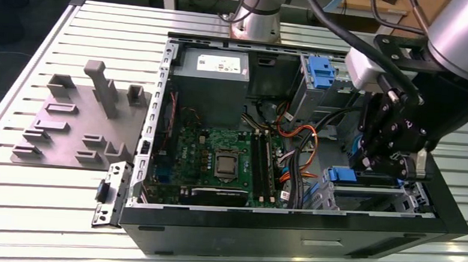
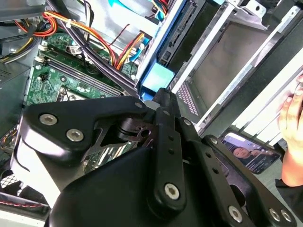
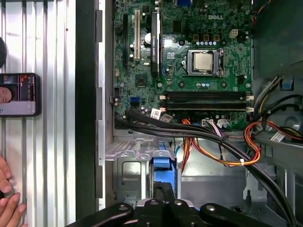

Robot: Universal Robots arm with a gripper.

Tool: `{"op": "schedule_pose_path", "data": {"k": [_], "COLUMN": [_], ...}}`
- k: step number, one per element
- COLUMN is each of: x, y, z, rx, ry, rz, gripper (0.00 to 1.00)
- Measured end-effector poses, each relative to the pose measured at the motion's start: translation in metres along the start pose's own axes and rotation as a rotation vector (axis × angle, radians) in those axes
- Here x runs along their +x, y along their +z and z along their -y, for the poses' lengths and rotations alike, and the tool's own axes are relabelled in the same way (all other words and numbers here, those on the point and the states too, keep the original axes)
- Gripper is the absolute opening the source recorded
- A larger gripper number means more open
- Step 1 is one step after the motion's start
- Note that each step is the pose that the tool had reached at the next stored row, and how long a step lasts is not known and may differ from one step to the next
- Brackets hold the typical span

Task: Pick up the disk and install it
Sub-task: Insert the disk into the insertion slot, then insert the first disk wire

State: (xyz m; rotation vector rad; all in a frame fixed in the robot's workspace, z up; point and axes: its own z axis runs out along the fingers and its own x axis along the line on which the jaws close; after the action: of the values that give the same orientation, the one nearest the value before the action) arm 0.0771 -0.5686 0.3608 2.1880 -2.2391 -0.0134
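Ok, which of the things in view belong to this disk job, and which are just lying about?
Job: gripper; disk, its blue end by the gripper; drive cage; open computer case.
Lying about: phone; a person's hand near it; grey fixture plate.

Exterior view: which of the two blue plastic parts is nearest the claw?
The lower blue part, right beside the claw; the upper blue part sits far from it.

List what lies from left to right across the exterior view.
Grey fixture block on the slatted table → detached bracket → green motherboard inside the open computer case → orange cable bundle → the gripper over the blue-tabbed drive bay.
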Motion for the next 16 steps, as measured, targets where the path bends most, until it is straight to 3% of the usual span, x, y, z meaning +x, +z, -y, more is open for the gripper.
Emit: {"op": "schedule_pose_path", "data": {"k": [16], "x": [0.0006], "y": [0.0094], "z": [0.0039], "rx": [0.0005], "ry": [0.0], "rz": [0.0], "gripper": [0.11]}}
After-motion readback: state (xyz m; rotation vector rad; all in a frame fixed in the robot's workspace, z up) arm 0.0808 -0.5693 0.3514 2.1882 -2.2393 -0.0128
